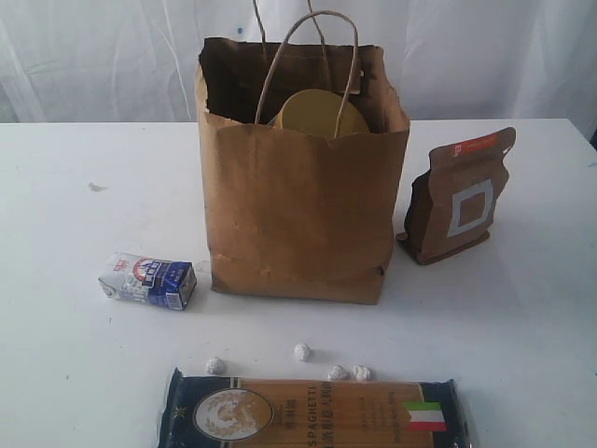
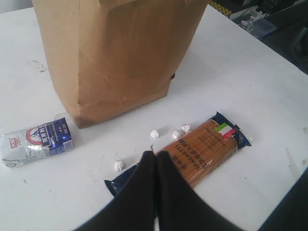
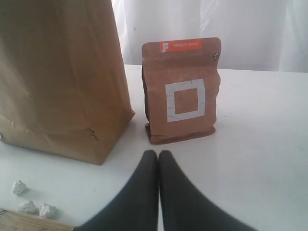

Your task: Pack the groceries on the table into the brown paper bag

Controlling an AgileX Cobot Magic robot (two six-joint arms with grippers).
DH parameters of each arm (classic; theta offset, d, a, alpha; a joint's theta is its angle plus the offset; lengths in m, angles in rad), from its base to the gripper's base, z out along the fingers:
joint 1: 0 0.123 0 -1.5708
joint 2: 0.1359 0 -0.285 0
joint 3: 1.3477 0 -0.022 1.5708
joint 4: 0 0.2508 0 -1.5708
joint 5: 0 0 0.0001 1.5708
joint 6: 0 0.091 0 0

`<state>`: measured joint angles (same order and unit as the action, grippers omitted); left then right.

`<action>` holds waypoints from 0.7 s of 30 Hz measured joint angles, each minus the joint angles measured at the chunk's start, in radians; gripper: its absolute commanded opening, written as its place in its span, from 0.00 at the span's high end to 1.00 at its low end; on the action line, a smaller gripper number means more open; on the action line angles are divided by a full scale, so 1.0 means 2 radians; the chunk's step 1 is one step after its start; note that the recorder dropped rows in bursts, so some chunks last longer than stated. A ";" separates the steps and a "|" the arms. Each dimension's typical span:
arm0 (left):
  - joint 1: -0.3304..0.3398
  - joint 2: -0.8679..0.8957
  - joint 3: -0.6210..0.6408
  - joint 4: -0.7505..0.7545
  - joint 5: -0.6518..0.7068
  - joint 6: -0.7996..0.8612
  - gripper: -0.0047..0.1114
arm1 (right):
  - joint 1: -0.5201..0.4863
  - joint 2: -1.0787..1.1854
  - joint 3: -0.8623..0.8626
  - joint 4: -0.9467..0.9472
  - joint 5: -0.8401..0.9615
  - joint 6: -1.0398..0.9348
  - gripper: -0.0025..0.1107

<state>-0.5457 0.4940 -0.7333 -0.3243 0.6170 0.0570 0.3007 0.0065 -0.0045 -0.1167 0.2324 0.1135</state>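
At mid-table, upright on the white tabletop (image 1: 75,187): brown paper bag (image 1: 298,215), largest thing present, rim ragged, twisted paper handles standing above the mouth. Inside, showing over the front rim: yellow rounded item (image 1: 322,114), kind not readable. Just beside the bag on the right of the exterior view, apart from it by a narrow gap: brown pouch (image 1: 462,196), upright, leaning slightly, with a white square outline on the front and an orange strip across the top. On the left, near the bag's bottom corner but not touching: small blue-white carton (image 1: 149,280), lying on its side. In front of the bag, scattered in a loose row: four tiny foil balls (image 1: 301,352), the two rightmost touching or nearly so. Nearer still, at the lower edge of the exterior view: blue spaghetti packet (image 1: 312,415), flat, lengthwise across, with a tan middle panel lettered SPAGHETTI and an Italian flag mark toward the right end.

Left gripper (image 2: 155,153): black fingers pressed together, clenched on nothing, tips over the packet's half away from the flag mark, close to one foil ball. Right gripper (image 3: 158,153): likewise clamped tight and empty, pointed at the pouch, tips short of it, over bare table. No contact with the tabletop for either.
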 measured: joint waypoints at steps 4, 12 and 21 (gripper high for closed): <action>0.000 0.000 0.000 0.000 0.000 0.000 0.96 | 0.000 0.000 0.000 0.015 0.000 -0.008 0.98; 0.000 0.000 0.000 0.000 0.000 0.000 0.96 | 0.000 0.000 0.000 0.016 0.000 -0.010 0.98; 0.000 0.000 0.000 0.000 0.000 0.000 0.96 | 0.000 0.000 0.000 0.016 0.000 -0.011 0.98</action>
<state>-0.5457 0.4940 -0.7333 -0.3243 0.6170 0.0570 0.3007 0.0065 -0.0045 -0.0838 0.2324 0.0908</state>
